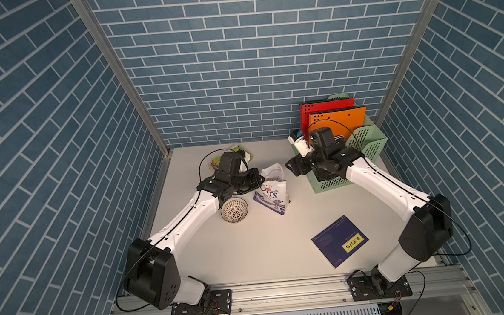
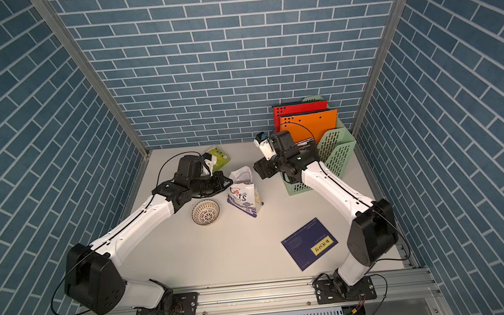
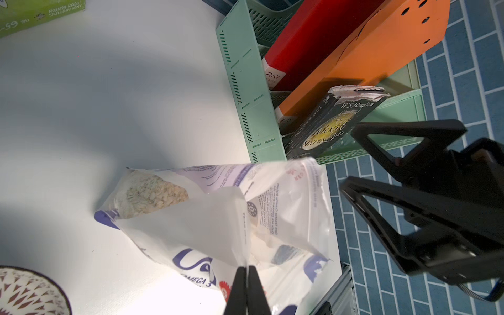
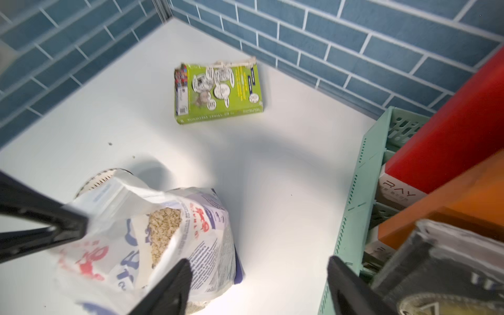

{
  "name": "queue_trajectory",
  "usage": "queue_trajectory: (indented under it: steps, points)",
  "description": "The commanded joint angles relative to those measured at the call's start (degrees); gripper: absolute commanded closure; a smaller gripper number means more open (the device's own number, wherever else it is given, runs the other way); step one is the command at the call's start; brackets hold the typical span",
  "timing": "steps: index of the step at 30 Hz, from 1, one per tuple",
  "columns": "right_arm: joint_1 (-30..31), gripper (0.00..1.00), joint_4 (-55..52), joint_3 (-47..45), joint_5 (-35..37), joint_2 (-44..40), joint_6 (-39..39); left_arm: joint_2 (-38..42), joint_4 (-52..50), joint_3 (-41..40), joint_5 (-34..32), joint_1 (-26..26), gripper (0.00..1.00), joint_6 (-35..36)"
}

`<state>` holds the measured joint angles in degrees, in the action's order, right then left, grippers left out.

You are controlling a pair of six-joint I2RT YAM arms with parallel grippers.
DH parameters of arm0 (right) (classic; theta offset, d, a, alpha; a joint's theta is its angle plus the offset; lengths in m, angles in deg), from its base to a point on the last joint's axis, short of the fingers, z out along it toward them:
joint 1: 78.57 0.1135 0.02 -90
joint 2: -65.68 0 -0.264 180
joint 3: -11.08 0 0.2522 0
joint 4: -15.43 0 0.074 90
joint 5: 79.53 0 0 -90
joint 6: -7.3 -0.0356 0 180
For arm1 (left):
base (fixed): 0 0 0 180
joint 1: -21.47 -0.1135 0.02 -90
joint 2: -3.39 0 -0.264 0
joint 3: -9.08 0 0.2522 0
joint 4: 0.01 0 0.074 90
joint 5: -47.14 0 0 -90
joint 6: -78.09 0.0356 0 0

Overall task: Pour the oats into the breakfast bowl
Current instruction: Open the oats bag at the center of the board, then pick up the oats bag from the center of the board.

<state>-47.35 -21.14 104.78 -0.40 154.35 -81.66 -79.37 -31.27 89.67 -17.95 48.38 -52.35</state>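
Note:
The oats pouch (image 1: 271, 194) (image 2: 244, 194) stands upright mid-table, its top open and pale flakes (image 4: 163, 226) showing inside. My left gripper (image 1: 259, 180) (image 3: 246, 268) is shut on the pouch's (image 3: 212, 218) top edge, on the side toward the bowl. My right gripper (image 1: 290, 167) (image 4: 257, 261) hangs open just off the opposite side of the pouch top, and nothing lies between its fingers. The breakfast bowl (image 1: 234, 209) (image 2: 205, 212) sits upright on the table beside the pouch, under my left forearm, and looks empty.
A green-covered book (image 2: 219, 158) (image 4: 218, 92) lies at the back, behind my left wrist. A mint file rack (image 1: 365, 145) with red (image 1: 324, 109) and orange (image 1: 339, 119) folders stands back right, close behind my right wrist. A dark blue book (image 1: 340, 241) lies front right.

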Motion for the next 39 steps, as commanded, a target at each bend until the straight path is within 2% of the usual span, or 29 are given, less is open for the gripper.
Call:
queue_trajectory:
  steps: [1,5,8,10,12,20,25,33,39]
  points:
    - [-1.4,0.08,15.9,-12.0,-8.4,-8.4,-2.8,0.0,1.7,2.5,0.1,-0.1,1.00,0.8]
    - [-1.3,0.02,34.4,-30.9,-10.8,-16.9,-2.8,0.1,1.0,3.2,0.1,0.0,1.00,1.1]
    - [0.9,0.00,56.7,-48.2,-11.8,-21.7,-1.2,-0.1,0.5,3.7,0.3,0.0,1.00,1.3]
    - [3.6,0.00,67.7,-55.7,-8.2,-21.8,0.8,-0.1,0.4,4.0,0.3,0.0,1.00,1.4]
    - [5.9,0.00,73.7,-59.0,-6.4,-19.1,3.3,0.0,0.3,4.1,0.3,0.0,1.00,1.4]
    - [8.2,0.00,88.3,-58.2,-4.5,-2.3,4.4,-0.2,-0.6,4.1,0.5,0.0,1.00,1.8]
    - [8.5,0.00,96.2,-55.5,-8.4,7.2,4.9,-0.2,-1.2,4.3,0.5,0.1,1.00,1.9]
    - [9.8,0.00,99.1,-47.2,-10.4,18.4,3.6,-0.2,-1.9,4.6,0.6,0.2,1.00,2.0]
    - [10.1,0.00,102.4,-45.2,-10.8,24.6,1.5,-0.2,-1.8,4.7,0.4,0.1,1.00,1.8]
